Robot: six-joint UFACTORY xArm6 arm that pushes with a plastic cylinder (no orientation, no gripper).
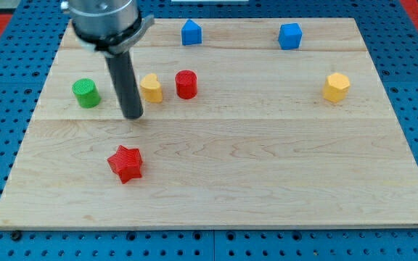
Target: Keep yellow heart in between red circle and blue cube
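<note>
The yellow heart (151, 88) lies on the wooden board's upper left part, just left of the red circle (186, 84). The blue cube (290, 35) sits near the view's top, right of centre. My tip (133, 114) rests on the board just left of and slightly below the yellow heart, between it and the green circle (86, 93). The rod rises from the tip toward the view's top left.
A blue triangular block (191, 32) sits at the view's top centre. A red star (126, 163) lies below my tip. A yellow hexagon (336, 87) sits at the right. The board (231, 181) is edged by blue pegboard.
</note>
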